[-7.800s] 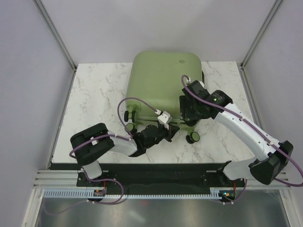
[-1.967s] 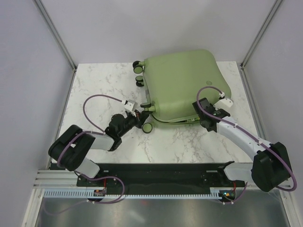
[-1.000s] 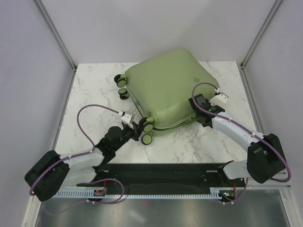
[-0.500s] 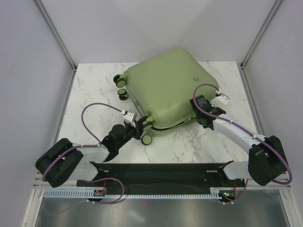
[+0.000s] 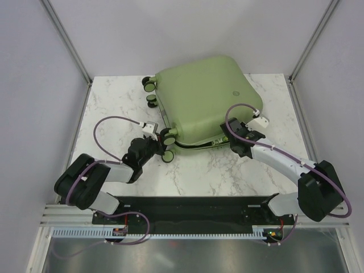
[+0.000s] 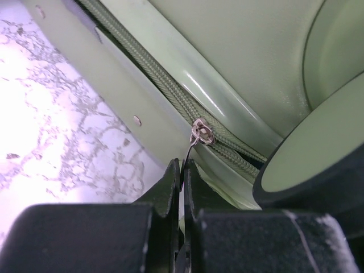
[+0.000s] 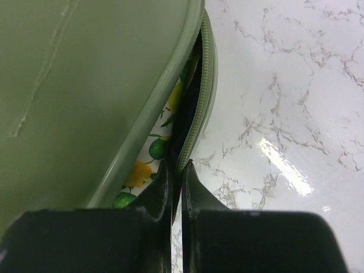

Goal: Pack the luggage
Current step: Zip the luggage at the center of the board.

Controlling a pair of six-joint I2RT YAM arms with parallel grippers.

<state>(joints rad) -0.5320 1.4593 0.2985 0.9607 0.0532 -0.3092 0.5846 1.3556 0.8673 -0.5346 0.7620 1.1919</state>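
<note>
along luggage seam: left hand clamped on zipper pull, right hand together

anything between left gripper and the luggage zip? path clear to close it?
Nothing between them: the left gripper is shut on the zipper pull of the luggage. In the right wrist view, printed fabric shows in the open seam beside the zipper teeth; it might snag there.

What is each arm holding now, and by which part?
Left fingers pinch the metal zipper pull of the pale sage-green hard-shell suitcase; right fingers pinch its unzipped seam edge.
</note>
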